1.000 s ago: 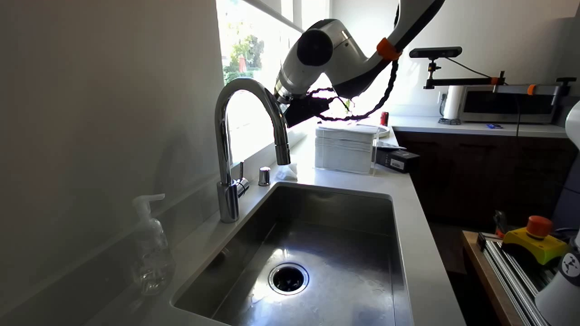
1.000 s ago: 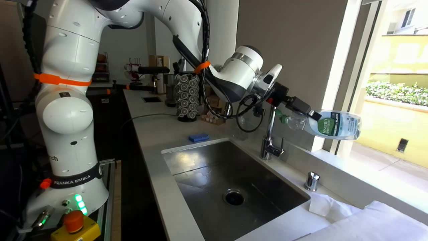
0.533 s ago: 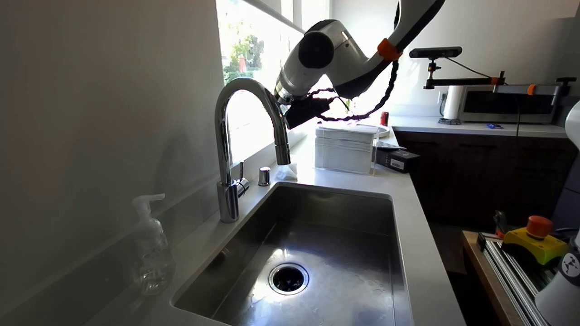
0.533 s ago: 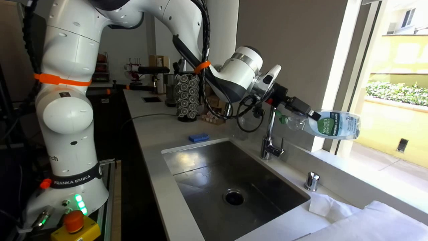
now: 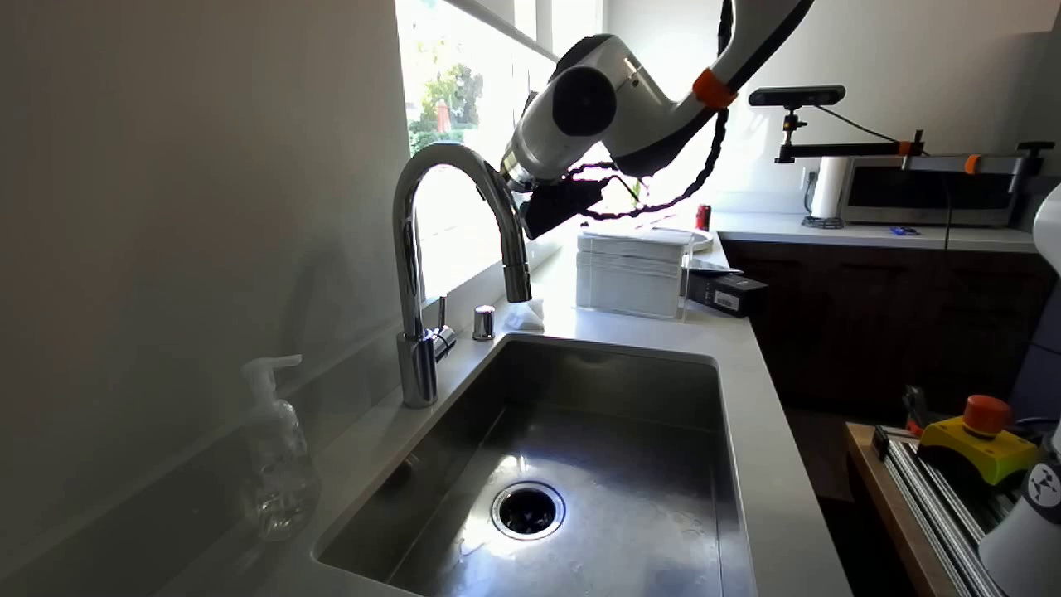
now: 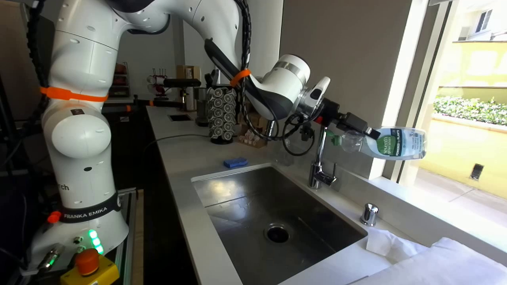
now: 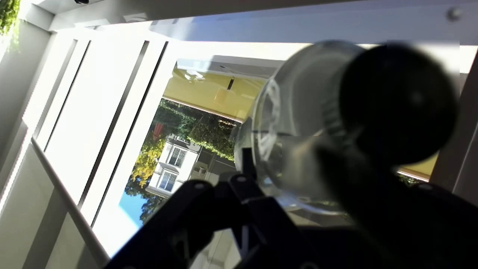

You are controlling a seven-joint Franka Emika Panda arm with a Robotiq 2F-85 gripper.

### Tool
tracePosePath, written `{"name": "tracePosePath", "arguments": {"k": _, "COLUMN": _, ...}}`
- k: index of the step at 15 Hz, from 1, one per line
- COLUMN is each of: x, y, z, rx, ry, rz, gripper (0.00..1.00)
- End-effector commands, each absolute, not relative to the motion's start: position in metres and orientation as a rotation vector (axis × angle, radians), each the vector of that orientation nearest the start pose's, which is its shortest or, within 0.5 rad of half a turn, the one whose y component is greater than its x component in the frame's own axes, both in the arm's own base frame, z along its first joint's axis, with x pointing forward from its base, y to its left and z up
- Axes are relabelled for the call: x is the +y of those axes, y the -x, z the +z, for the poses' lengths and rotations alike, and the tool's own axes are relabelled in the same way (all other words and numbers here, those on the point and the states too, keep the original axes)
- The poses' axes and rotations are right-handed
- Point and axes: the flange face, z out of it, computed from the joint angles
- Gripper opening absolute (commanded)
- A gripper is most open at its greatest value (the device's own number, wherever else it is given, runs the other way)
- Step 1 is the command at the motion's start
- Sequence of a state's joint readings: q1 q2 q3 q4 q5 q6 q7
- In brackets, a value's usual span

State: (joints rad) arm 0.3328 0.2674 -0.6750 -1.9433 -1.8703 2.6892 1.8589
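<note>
A clear dish-soap bottle (image 6: 402,143) with a blue and green label lies almost level in the air by the window. My gripper (image 6: 373,133) is shut on its body, and its green cap (image 6: 335,140) points back toward the faucet (image 6: 317,174). In the wrist view the bottle (image 7: 298,93) fills the space beside a dark finger (image 7: 247,162); its cap (image 7: 399,104) looms black and blurred near the lens. The far finger is lost in shadow there. In an exterior view, the faucet (image 5: 452,157) and window glare hide most of the bottle.
Below is the steel sink (image 5: 726,464). A clear pump bottle (image 5: 280,464) stands by the wall. Beyond the sink are stacked white napkins (image 5: 632,278) and a black box (image 5: 725,292). A blue sponge (image 6: 235,162) and a metal soap knob (image 6: 369,214) sit on the counter.
The bottle has turned slightly with the wrist, its base end rising a little in an exterior view. My arm has shifted only slightly, and the grip is kept.
</note>
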Motion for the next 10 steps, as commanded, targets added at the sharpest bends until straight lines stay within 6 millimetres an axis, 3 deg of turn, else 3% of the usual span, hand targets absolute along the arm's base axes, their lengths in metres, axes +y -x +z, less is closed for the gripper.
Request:
{"name": "tracePosePath", "arguments": {"k": 1, "x": -0.1546, "y": -0.5989, "z": 0.4019, "rx": -0.463, "ry": -1.999, "rz": 1.295, "gripper": 0.27}}
{"name": "tracePosePath", "arguments": {"k": 10, "x": -0.1545, "y": -0.6009, "z": 0.4018, "rx": -0.465, "ry": -1.989, "rz": 1.309, "gripper": 0.27}}
